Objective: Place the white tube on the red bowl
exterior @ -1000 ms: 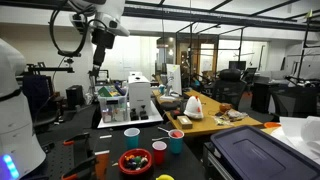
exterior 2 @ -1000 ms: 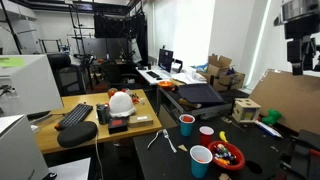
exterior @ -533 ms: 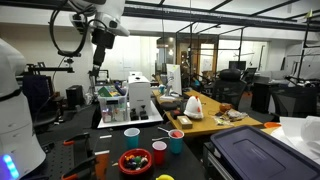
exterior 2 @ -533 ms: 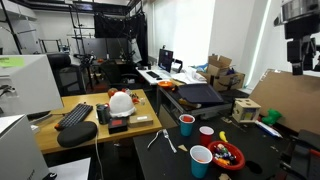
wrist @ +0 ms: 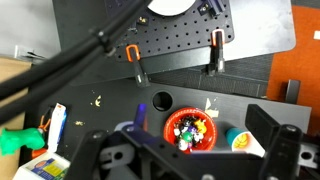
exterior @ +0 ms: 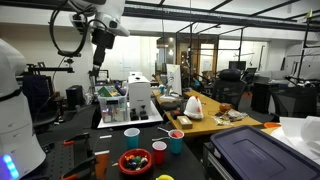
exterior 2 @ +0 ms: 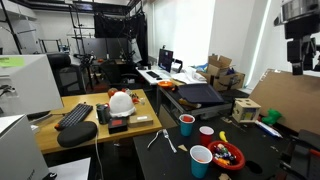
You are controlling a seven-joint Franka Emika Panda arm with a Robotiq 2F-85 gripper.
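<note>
One red bowl (exterior: 134, 161), three cups (exterior: 159, 152), seemingly one white tube (wrist: 57, 124); one end effector (exterior: 98, 72), jaws spread, empty.

A black table (exterior 2: 265, 148) carries the red bowl (exterior 2: 228, 156) with three cups (exterior 2: 186, 124) near it. The white tube (wrist: 57, 125) lies flat, apart from the bowl.

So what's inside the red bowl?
Small yellow, green and dark pieces fill the red bowl, seen from above in the wrist view. Its bottom is hidden under them, so anything beneath cannot be seen.
</note>
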